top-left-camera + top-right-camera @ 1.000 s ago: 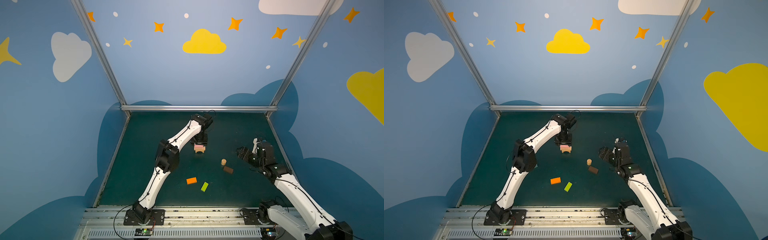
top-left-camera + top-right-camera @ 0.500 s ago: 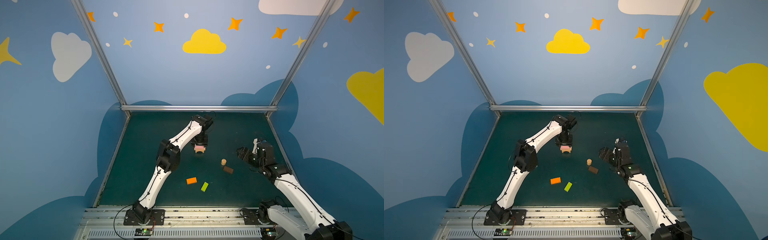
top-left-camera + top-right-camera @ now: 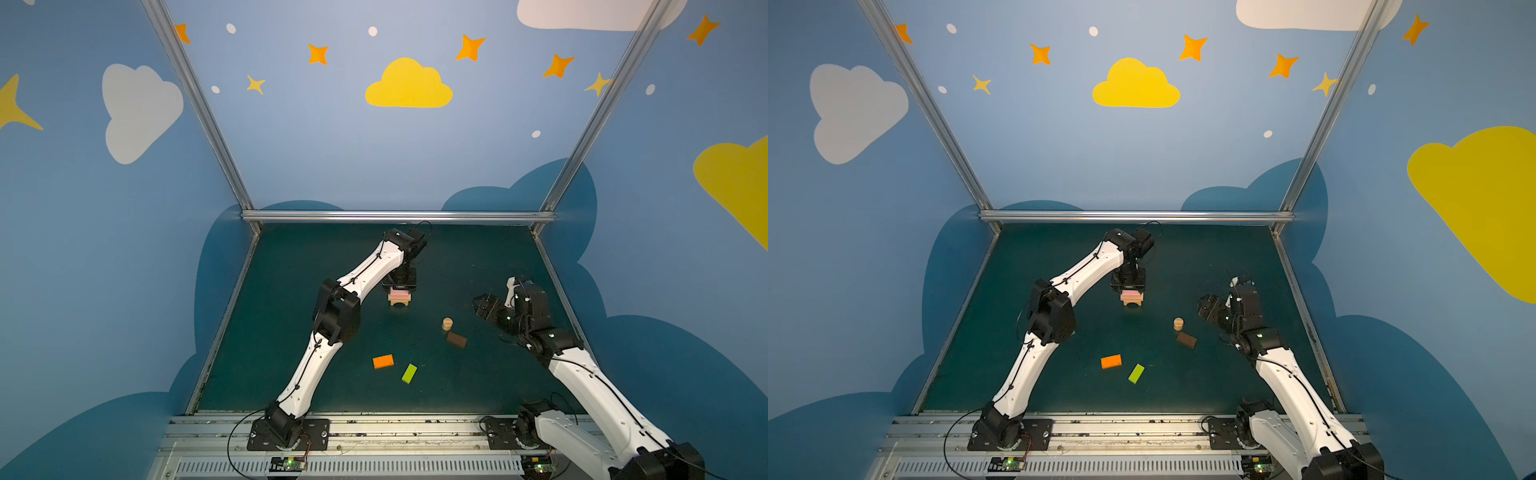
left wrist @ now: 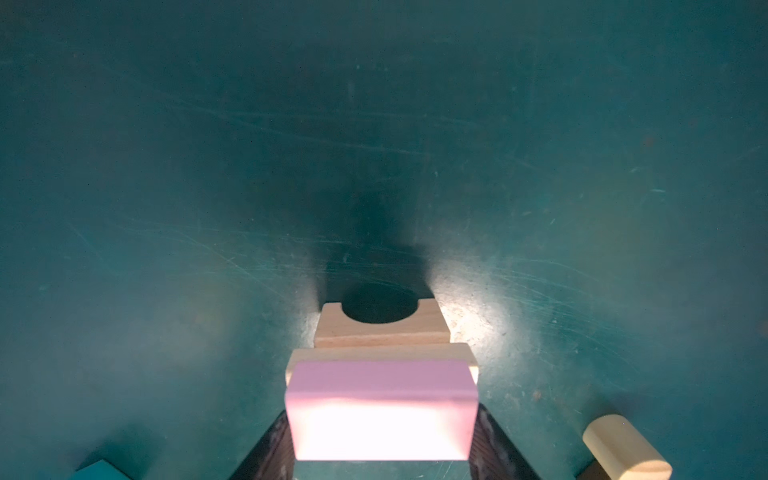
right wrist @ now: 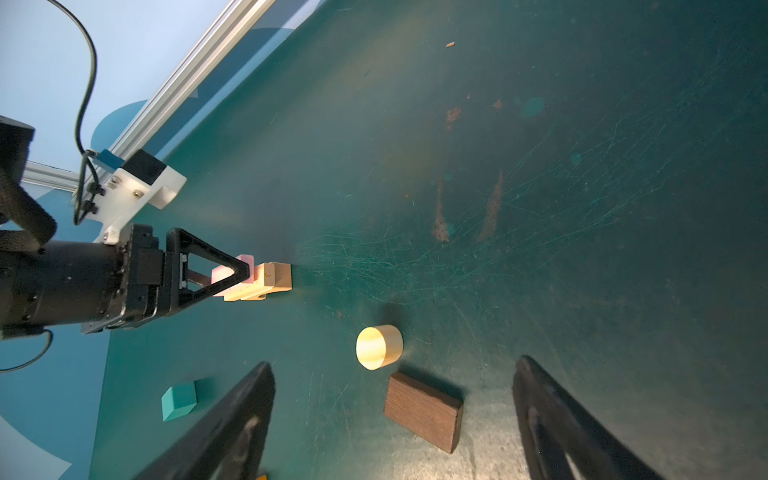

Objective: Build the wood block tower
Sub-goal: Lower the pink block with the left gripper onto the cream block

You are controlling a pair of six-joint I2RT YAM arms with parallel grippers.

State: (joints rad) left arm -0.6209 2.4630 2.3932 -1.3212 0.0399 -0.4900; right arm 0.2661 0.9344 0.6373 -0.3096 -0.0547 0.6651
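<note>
brick (image 4: 380,409) on plank (image 4: 374,352) on arch (image 4: 432,324) | cylinder (image 3: 447,323) right of arch

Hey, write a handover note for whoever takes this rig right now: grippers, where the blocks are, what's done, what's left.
Left gripper: straddles the pink brick on top of the stack; gripped or released, unclear.
Right gripper: open, empty, hovering near the tan cylinder and dark brown brick.
Done: tan arch at the base, tan plank on it, pink brick on top.
Left: cylinder, dark brown brick, orange brick, lime green brick and teal cube lie loose on the mat, not yet stacked.
</note>
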